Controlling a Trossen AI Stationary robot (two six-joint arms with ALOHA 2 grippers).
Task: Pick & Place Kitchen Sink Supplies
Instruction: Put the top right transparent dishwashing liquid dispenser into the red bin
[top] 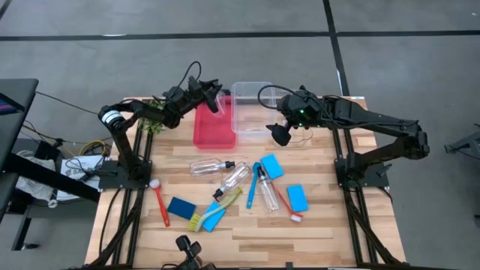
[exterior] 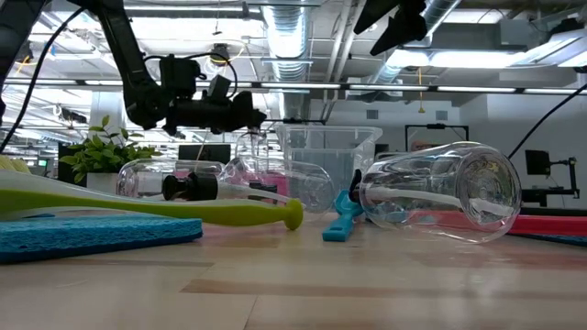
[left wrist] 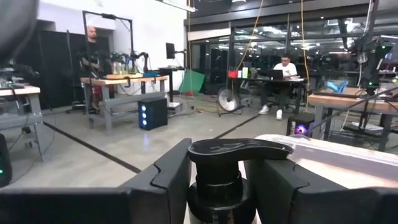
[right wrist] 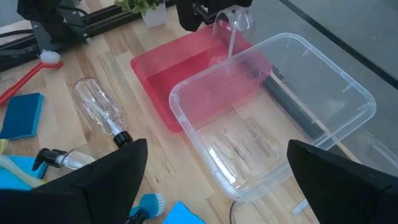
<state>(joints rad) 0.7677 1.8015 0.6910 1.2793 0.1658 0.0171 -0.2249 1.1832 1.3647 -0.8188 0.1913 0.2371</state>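
The left gripper (top: 213, 95) pinches a clear bottle (top: 218, 103) by its black cap (left wrist: 239, 151), holding it in the air above the red tray (top: 214, 133), just beside the clear bin (top: 253, 112). The right gripper (top: 282, 132) hangs over the bin's near edge, fingers spread wide and holding nothing. More bottles, sponges and brushes lie on the worktop (top: 330, 229).
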